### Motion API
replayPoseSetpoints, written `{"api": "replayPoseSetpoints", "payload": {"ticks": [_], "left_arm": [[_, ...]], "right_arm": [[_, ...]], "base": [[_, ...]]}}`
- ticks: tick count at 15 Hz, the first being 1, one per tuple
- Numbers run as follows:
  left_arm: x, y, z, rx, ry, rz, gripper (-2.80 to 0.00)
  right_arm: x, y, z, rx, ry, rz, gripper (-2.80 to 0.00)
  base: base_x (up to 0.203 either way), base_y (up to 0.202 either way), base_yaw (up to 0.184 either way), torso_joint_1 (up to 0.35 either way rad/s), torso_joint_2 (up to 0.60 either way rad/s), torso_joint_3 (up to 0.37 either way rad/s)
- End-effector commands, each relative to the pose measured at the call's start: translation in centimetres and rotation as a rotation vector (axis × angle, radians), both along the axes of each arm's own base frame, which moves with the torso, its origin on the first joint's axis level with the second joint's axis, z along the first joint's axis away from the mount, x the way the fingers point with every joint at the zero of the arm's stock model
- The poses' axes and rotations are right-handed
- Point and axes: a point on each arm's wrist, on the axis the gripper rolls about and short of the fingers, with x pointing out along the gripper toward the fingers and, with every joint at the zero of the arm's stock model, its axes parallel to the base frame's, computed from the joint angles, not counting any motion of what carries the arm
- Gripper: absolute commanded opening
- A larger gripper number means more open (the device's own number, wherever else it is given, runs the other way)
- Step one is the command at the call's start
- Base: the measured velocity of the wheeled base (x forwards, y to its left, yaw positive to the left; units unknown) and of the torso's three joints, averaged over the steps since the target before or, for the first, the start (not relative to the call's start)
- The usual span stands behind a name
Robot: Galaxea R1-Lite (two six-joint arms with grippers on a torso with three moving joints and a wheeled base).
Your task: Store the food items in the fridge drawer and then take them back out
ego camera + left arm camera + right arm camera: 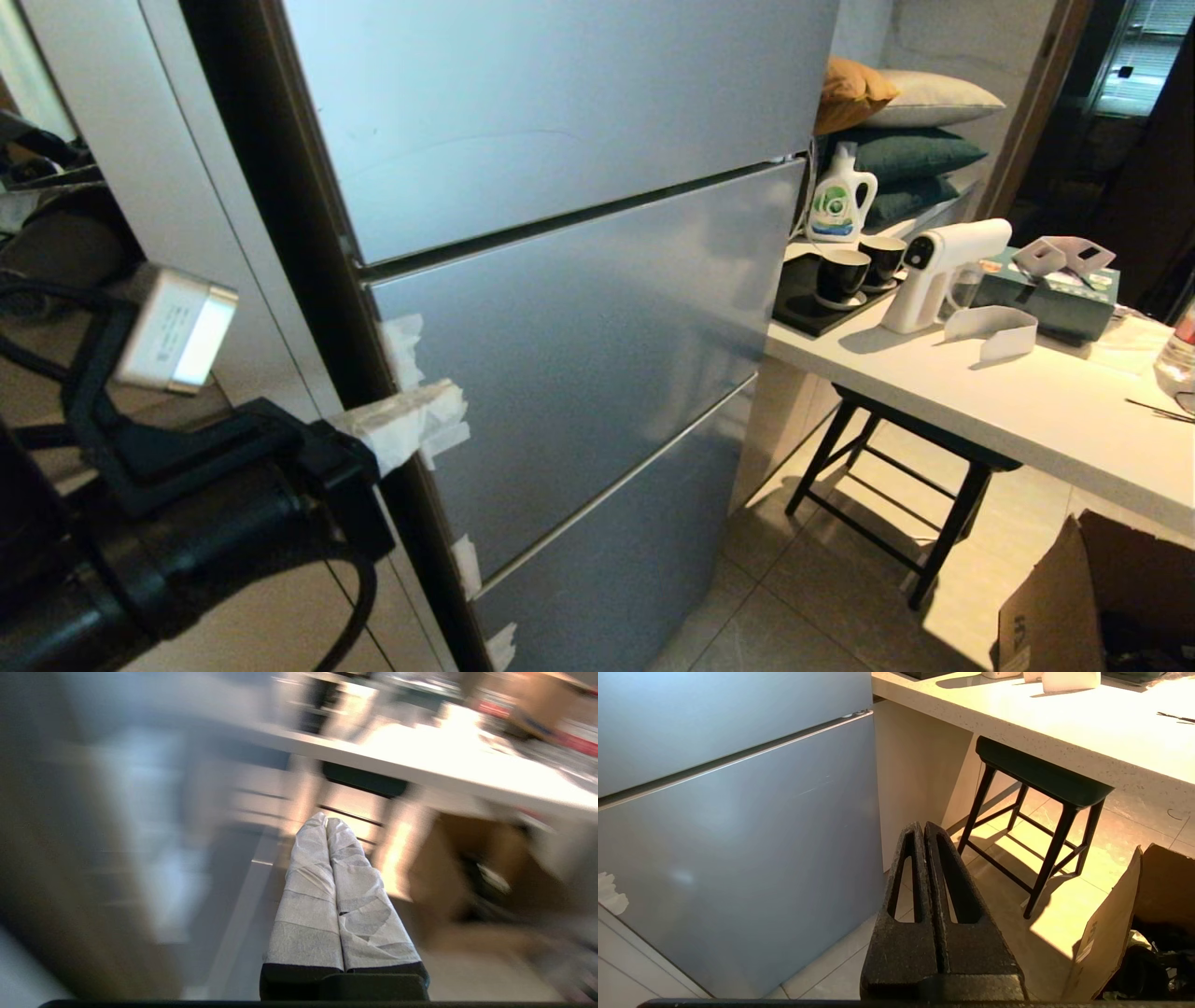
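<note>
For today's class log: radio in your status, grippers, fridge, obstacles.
Left gripper shut, empty, at fridge edge. Right gripper shut, parked. Fridge closed, food unseen. Stool nearby.

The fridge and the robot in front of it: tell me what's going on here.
The silver-grey fridge is fully closed, so no drawer or food is visible. The left gripper, its white-wrapped fingers pressed together and empty, is at the left edge of the middle door, by the tape scraps there. The right gripper is shut, holds nothing, and hangs low, facing the bottom door and a black stool under the white counter. Nothing has been opened yet.
</note>
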Motion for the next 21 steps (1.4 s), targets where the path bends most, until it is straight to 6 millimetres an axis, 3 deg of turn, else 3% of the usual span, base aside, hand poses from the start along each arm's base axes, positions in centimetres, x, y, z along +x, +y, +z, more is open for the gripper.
{"api": "replayPoseSetpoints", "payload": {"ticks": [1, 6, 16, 21], "left_arm": [[1.4, 1.8, 0.5, -0.015, -0.016, 0.136, -2.80], [2.5, 3.8, 1.1, -0.026, -0.032, 0.240, -2.80], [4.7, 2.7, -0.4, 0.016, 0.032, 0.238, -2.80], [4.0, 2.3, -0.6, 0.009, 0.031, 0.205, -2.80]], "right_arm": [[0.0, 0.0, 0.0, 0.001, 0.001, 0.000, -2.80], [0.0, 0.0, 0.0, 0.001, 0.001, 0.000, -2.80], [0.0, 0.0, 0.0, 0.001, 0.001, 0.000, -2.80], [0.0, 0.0, 0.0, 0.001, 0.001, 0.000, -2.80]], "base": [[0.000, 0.000, 0.000, 0.000, 0.00, 0.000], [0.000, 0.000, 0.000, 0.000, 0.00, 0.000], [0.000, 0.000, 0.000, 0.000, 0.00, 0.000], [0.000, 0.000, 0.000, 0.000, 0.00, 0.000]]}}
